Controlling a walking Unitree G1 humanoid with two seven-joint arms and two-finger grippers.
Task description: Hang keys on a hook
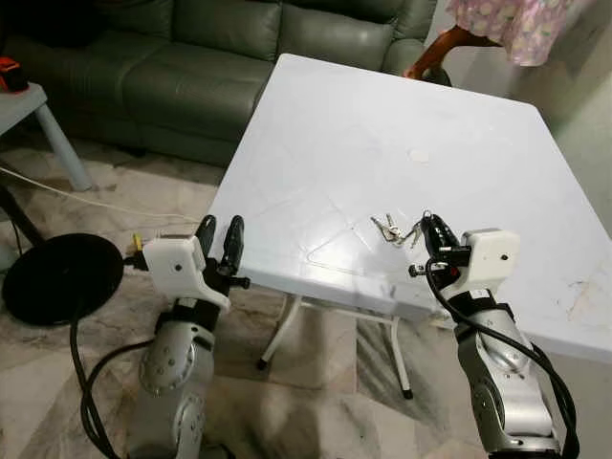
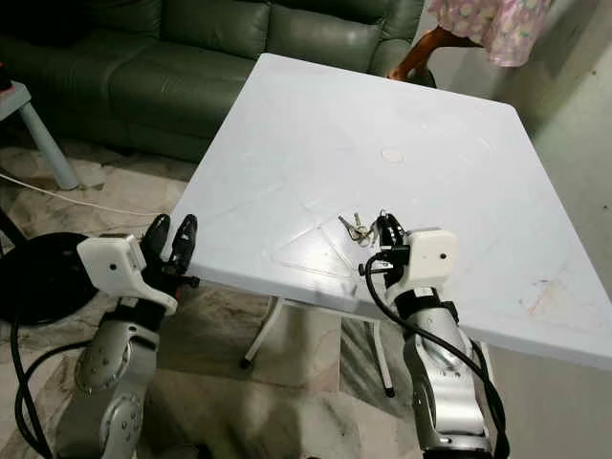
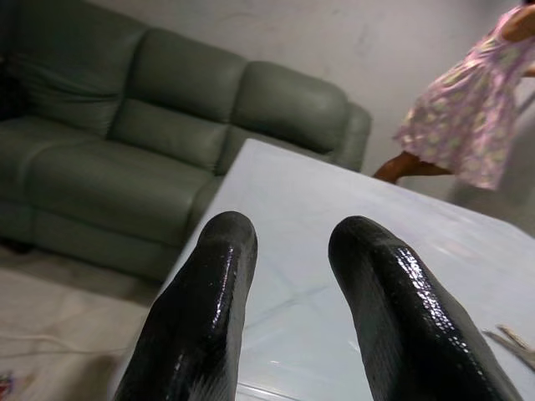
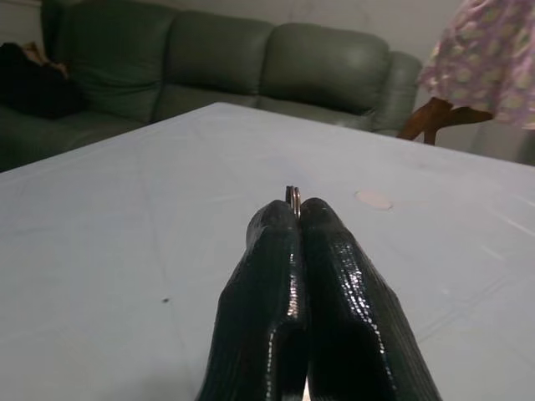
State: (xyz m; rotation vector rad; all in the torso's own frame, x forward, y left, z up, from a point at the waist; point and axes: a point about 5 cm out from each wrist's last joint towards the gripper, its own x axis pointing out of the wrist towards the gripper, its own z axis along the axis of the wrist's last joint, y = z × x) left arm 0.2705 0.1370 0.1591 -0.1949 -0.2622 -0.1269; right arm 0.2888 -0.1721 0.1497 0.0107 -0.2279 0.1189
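White table (image 1: 382,143): right gripper (image 1: 435,228) pinches keys (image 1: 390,229), ring mostly hidden.

table (image 1: 382,124) top bare past keys (image 1: 390,229) | sofa (image 1: 191,57) + person (image 1: 507,24) at far edge

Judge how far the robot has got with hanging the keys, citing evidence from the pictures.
Done: the right gripper has shut on the key ring over the white table.
In hand: the keys are lifted off the tabletop.
Left: carrying and hanging them. The left gripper waits open at the table edge.
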